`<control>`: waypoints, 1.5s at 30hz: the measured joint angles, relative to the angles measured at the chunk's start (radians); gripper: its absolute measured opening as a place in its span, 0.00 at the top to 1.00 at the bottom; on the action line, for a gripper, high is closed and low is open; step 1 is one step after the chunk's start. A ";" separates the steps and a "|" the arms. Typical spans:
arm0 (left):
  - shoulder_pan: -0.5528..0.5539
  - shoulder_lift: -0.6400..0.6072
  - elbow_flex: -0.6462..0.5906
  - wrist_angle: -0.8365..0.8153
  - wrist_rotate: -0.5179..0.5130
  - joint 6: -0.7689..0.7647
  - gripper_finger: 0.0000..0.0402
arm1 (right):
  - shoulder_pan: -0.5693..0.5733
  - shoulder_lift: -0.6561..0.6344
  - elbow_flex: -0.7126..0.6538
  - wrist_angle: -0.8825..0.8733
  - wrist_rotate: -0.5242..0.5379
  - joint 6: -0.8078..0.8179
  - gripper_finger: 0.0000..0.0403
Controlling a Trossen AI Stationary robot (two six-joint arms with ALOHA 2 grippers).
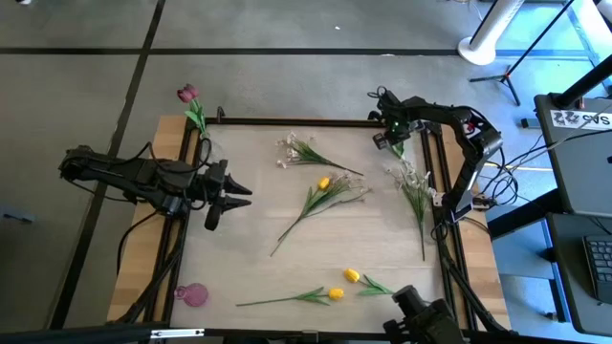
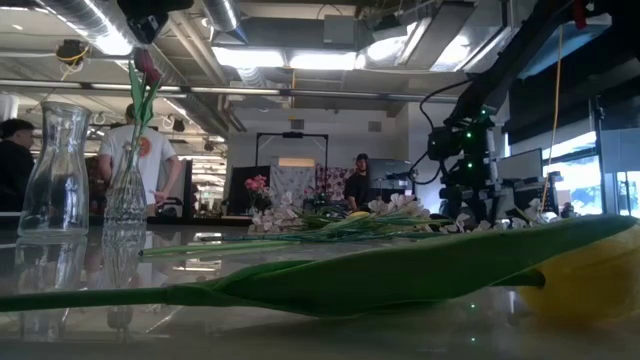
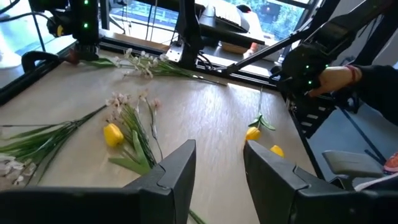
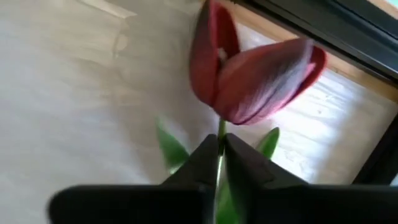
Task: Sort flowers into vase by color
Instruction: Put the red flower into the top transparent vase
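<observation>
My right gripper (image 1: 385,137) is at the table's far right corner, shut on a dark red tulip (image 4: 249,74). My left gripper (image 1: 244,196) hovers open over the table's left side, its fingers pointing at the flowers in the middle (image 3: 219,152). Another red tulip (image 1: 188,96) stands with its stalk in a narrow glass vase (image 2: 127,185) at the far left corner. Lying flat on the table are white sprays (image 1: 298,151) (image 1: 411,186), a yellow tulip among white blossoms (image 1: 325,183), and two yellow tulips (image 1: 336,293) (image 1: 351,275) near the front edge. My right gripper pinches the red tulip's stalk (image 4: 219,132) just below the bloom between its two fingers (image 4: 202,165). The bloom stands out past the fingertips, over the tabletop. Leaves (image 4: 169,148) show on either side. The fingers hide the rest of the stalk.
An empty glass carafe (image 2: 55,170) stands left of the narrow vase. A pink round object (image 1: 191,294) sits at the near left corner. A black frame rail (image 1: 287,122) borders the table. A person's hand (image 3: 336,78) rests on dark gear beyond the near right corner.
</observation>
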 joint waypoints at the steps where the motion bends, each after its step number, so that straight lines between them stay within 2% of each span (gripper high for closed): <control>1: 0.000 0.000 0.000 0.006 0.000 0.003 0.67 | 0.000 0.003 0.000 0.004 -0.006 0.000 0.97; 3: 0.000 0.000 0.000 0.010 0.000 0.004 0.67 | 0.000 0.012 0.000 0.009 -0.024 0.001 0.98; 8: 0.000 0.000 0.000 0.020 0.000 0.004 0.67 | 0.012 0.021 0.003 0.010 -0.036 -0.021 0.95; 11: 0.000 0.000 0.000 0.038 0.000 0.010 0.67 | 0.040 -0.006 -0.001 0.008 -0.051 -0.030 0.97; 19: 0.000 0.000 0.000 0.088 -0.008 0.043 0.67 | 0.177 -0.211 0.000 0.023 -0.064 -0.051 0.99; 24: 0.000 0.007 0.000 0.155 -0.021 0.110 0.67 | 0.325 -0.364 0.000 0.152 -0.073 -0.073 0.99; 28: 0.000 0.032 -0.038 0.314 -0.026 0.175 0.67 | 0.446 -0.470 0.000 0.322 -0.126 -0.076 0.99; 33: 0.000 0.125 -0.108 0.540 -0.027 0.261 0.67 | 0.613 -0.545 0.001 0.591 -0.181 -0.079 0.99; 39: 0.027 0.303 -0.124 0.766 -0.088 0.332 0.65 | 0.809 -0.538 0.001 0.865 -0.237 -0.101 1.00; 45: 0.093 0.479 -0.124 1.013 -0.090 0.352 0.54 | 0.963 -0.518 0.000 0.959 -0.214 -0.207 1.00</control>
